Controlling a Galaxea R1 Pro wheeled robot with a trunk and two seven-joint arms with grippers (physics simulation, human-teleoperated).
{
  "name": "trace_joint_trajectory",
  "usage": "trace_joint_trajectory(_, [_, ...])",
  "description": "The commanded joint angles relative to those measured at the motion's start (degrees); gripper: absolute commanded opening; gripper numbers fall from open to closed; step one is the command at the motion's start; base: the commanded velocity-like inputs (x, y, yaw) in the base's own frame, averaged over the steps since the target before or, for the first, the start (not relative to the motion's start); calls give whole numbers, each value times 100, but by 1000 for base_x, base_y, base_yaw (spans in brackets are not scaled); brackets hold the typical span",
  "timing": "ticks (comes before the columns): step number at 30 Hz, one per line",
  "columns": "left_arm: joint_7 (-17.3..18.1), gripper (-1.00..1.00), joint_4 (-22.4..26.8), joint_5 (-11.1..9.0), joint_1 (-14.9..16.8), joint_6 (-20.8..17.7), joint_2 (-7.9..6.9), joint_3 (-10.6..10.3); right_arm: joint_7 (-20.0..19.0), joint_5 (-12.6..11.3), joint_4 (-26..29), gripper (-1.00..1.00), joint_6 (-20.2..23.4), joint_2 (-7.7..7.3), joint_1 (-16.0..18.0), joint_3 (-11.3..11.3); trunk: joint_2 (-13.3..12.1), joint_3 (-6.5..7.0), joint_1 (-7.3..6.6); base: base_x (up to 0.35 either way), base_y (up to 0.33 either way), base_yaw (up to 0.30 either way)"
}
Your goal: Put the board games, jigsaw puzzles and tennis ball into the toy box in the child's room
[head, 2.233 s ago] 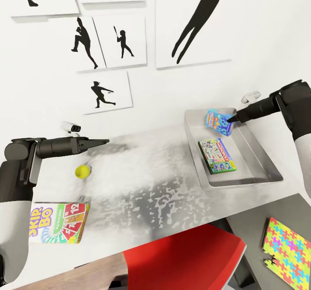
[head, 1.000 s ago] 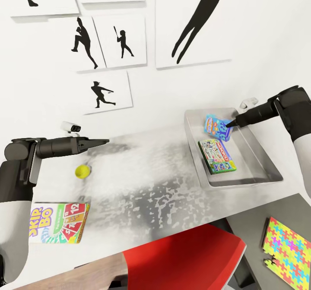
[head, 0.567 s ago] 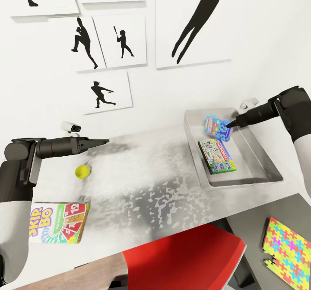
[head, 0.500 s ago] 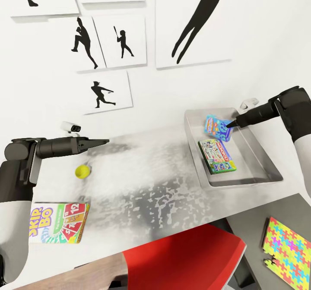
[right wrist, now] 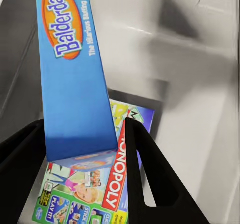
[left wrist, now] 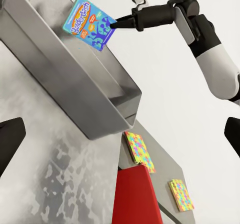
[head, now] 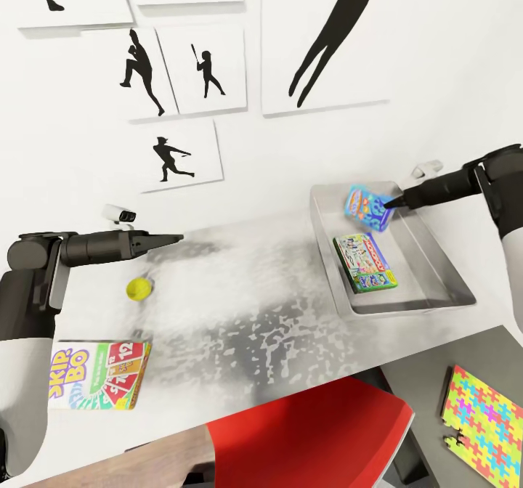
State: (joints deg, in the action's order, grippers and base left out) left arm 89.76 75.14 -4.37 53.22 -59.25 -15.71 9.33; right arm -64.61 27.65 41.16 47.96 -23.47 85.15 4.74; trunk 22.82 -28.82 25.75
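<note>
Right tool (head: 398, 201) clamps blue board game (head: 367, 207) on edge, tilted, over toy box (head: 436, 263).

Black arms, white upper shells, tapered black gripper (head: 398, 202) fingers.

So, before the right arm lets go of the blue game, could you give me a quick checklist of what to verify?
1. Right gripper shut on the blue board game: ok.
2. Game above the toy box: ok.
3. Game lying flat for release: not ok, it hangs tilted.
4. Landing spot free: cannot tell; the green-edged board game already lies in the box.
5. Left gripper away from the box: ok.
</note>
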Motion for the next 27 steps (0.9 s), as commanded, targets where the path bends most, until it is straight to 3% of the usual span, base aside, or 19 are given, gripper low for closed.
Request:
trace_joint_trajectory(1, [24, 100, 1, 4, 4, -61, -2, -1, -48, 46, 6, -100, 19, -5, 5, -12, 10, -9, 3, 0, 0, 0])
trace_joint_trajectory(10, [24, 100, 1, 6, 4, -61, -2, 3, -46, 49, 3, -100, 0, -23, 10, -94, 10, -20, 3, 0, 0, 0])
trace_joint_trajectory(27, [24, 100, 1, 0, 4, -61, -11, 7, -45, 52, 2, -100, -6, -30, 10, -96, 10, -169, 3, 0, 0, 0])
